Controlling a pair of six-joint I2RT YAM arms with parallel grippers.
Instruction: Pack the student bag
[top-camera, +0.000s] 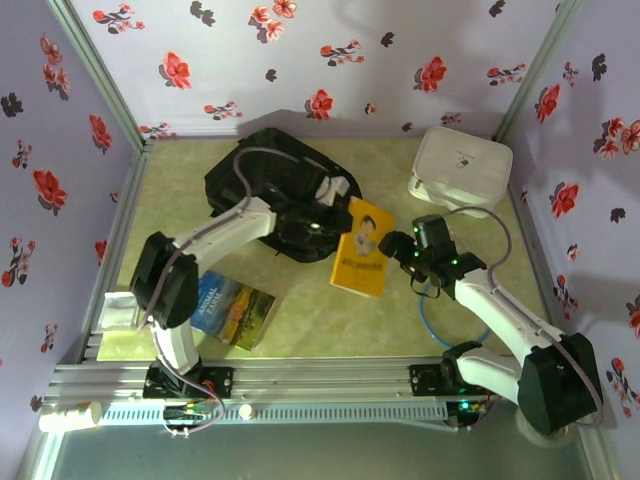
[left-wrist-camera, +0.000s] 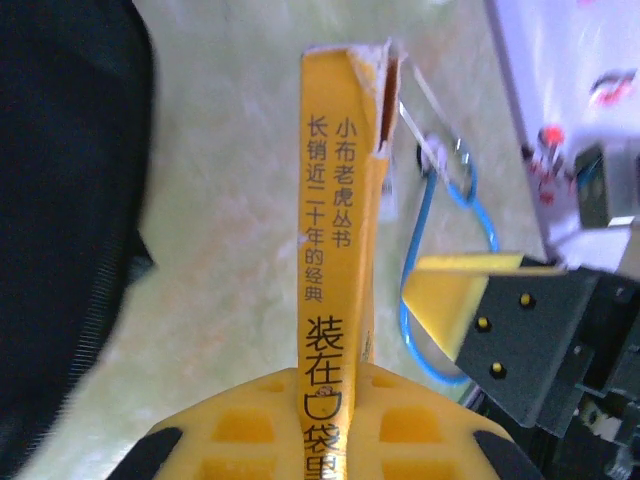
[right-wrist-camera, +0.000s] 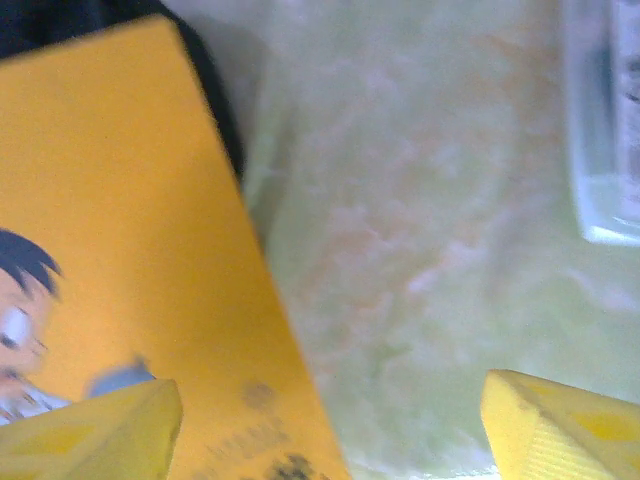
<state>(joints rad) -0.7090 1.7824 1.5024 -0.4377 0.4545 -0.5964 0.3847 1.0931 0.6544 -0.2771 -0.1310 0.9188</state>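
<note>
Top external view has the student bag (top-camera: 262, 178), a black backpack, lying at the back of the green table (top-camera: 320, 335), left of centre, with the left arm stretched across it. Beyond the bag's right edge the left gripper (top-camera: 345, 215) grasps a yellow book (top-camera: 362, 255) by its upper corner. In the left wrist view its yellow fingers (left-wrist-camera: 240, 425) are clamped on the book (left-wrist-camera: 335, 250), seen edge-on, with Chinese characters down the spine and the bag (left-wrist-camera: 60, 220) dark along the left. The right gripper (top-camera: 397, 246) sits just beside the book's right edge. In the right wrist view its jaws stand wide apart, one fingertip (right-wrist-camera: 100, 435) in front of the cartoon cover (right-wrist-camera: 130, 220) and the other (right-wrist-camera: 560, 425) over bare table, gripping nothing. A white zip case (top-camera: 462, 165) lies in the far right corner, an "Animal Farm" book (top-camera: 235, 308) near the left arm's base, and a blue stethoscope (top-camera: 432, 320) loops beside the right arm.
</note>
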